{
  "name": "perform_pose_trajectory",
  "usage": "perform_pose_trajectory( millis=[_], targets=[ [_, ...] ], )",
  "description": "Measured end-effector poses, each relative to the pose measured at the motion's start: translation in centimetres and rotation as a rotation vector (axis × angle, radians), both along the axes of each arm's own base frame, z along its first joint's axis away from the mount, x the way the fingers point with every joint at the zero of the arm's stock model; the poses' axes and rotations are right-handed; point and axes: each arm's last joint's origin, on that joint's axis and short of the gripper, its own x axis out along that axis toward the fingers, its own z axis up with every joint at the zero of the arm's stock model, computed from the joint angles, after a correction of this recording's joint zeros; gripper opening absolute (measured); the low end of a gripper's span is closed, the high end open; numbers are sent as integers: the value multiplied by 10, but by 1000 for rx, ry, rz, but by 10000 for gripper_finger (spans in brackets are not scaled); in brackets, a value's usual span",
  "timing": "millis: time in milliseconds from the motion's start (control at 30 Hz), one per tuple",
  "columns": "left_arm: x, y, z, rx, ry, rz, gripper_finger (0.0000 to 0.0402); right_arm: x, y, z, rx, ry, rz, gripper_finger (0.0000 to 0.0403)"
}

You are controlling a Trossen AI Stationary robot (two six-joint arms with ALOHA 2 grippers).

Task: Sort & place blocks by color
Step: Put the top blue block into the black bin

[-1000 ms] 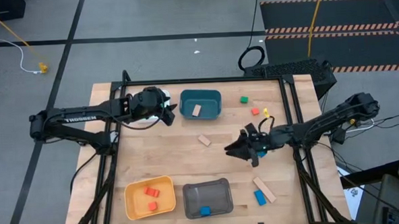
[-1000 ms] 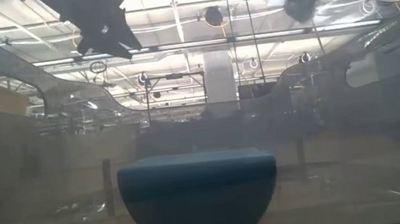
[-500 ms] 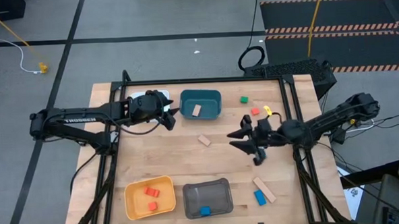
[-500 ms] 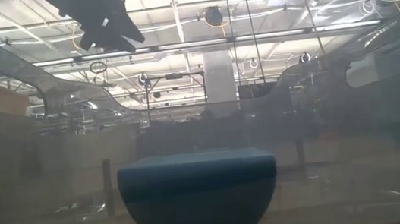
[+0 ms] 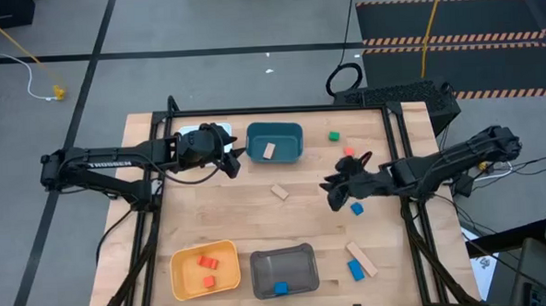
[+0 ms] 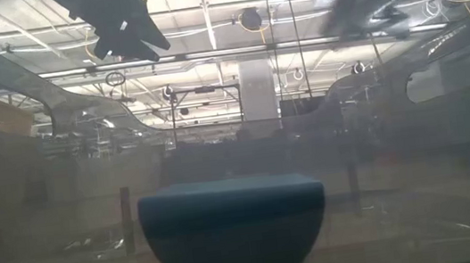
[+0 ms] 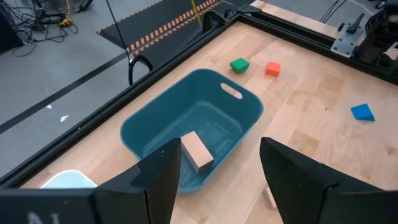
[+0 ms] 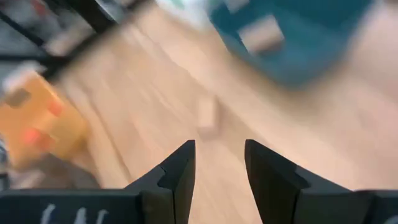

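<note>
Loose blocks lie flat on the wooden table: a green block [image 5: 333, 136], a red block [image 5: 350, 151], a blue block [image 5: 356, 207], a tan block [image 5: 279, 191], and a tan bar [image 5: 361, 257] beside another blue block [image 5: 355, 271]. My right gripper [image 5: 330, 193] hangs above the table just left of the first blue block, slanting down toward the left, its fingers [image 8: 180, 171] a little apart with nothing between them. My left gripper [image 5: 236, 156] hovers open at the left side of the teal bin [image 7: 155, 134], which holds a tan block [image 7: 196, 151].
A yellow bin [image 5: 181, 277] with two red blocks and a grey bin [image 5: 296, 263] with a blue block stand at the near edge. A white bin [image 5: 191, 132] shows under my left arm. Bare wood lies in the table's middle. A black frame runs round the table.
My right gripper has turned and come down a little and has drifted toward the far edge. The blue block that was under it now lies uncovered on the table. The right wrist view is smeared by this motion.
</note>
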Motion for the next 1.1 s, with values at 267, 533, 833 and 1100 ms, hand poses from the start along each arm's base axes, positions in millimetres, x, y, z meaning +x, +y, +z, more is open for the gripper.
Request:
perform_pose_trajectory(
  millis=[267, 533, 833, 1100],
  targets=[
    [0, 0, 0, -1, 0, 0, 219, -24, 1, -21, 192, 276, -103, 130],
    [0, 0, 0, 0, 2, 0, 218, -41, 4, -56, 418, 443, -146, 144],
    [0, 0, 0, 2, 3, -1, 218, -50, 2, -73, 419, 499, -178, 229],
    [0, 0, 0, 1, 3, -1, 218, -55, 1, -100, 407, 579, -233, 234]
  ],
)
